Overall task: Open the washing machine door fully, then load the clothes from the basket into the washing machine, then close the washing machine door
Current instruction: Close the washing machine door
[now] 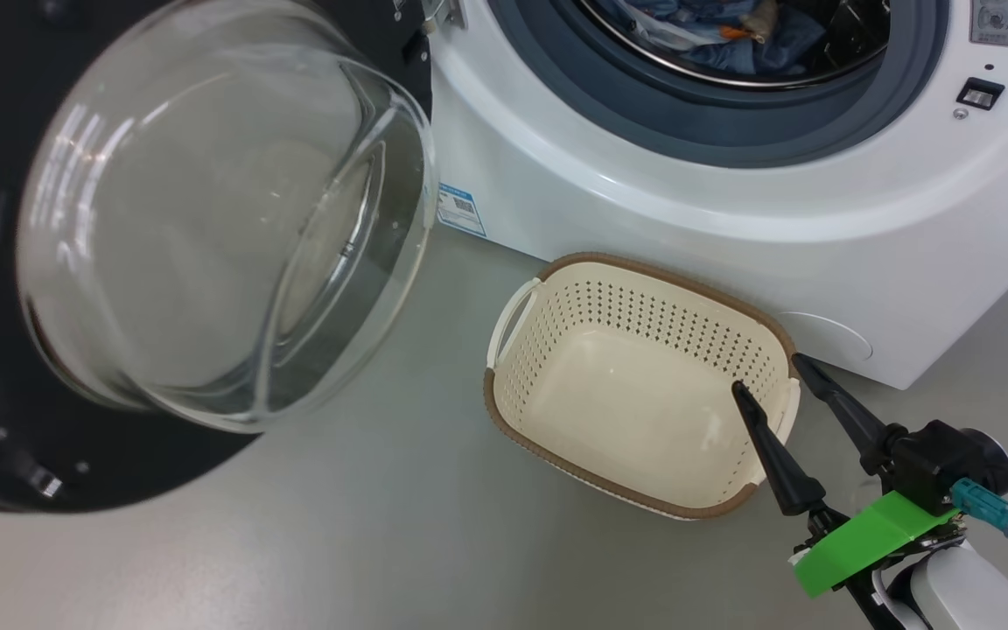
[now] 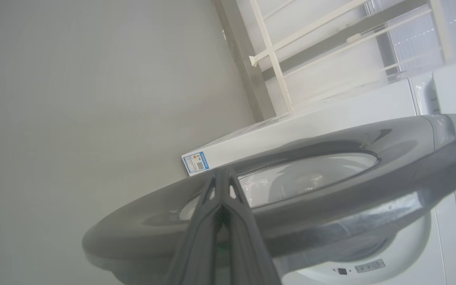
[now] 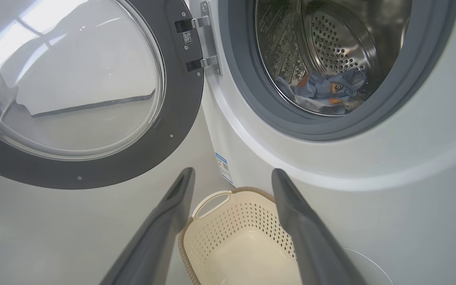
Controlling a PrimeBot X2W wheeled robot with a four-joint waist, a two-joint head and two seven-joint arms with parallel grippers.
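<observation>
Head view: door (image 1: 206, 227) stands wide open at 9 o'clock. The washing machine (image 1: 644, 201) is at 1 o'clock. The basket (image 1: 626, 315) is at 4 o'clock.
Basket: sits on the floor (image 1: 338, 534), just beside the machine's front. Its cream bottom is all in sight.
Clothes (image 1: 731, 44): blue w/ orange bits, inside the machine.
R wrist view: clothes lie low in the steel drum (image 3: 331, 43). Also shows the grey-blue rubber ring (image 3: 247, 99) & the metal hinge (image 3: 208, 39).
R gripper (image 1: 766, 371): open, holds nothing, tips by the basket's 3 o'clock end.
L gripper (image 2: 222, 174): fingers pressed together, nothing btwn them. It is near the door's outer face; can't tell if it touches.
L wrist view: the white machine (image 2: 453, 91) & a pale rack (image 2: 275, 51) at 1 o'clock.
Floor: plain, smooth, light grey.
Writing: blue sticker (image 1: 460, 208) low on the machine's corner, too small to read. "Hise" on the white machine.
</observation>
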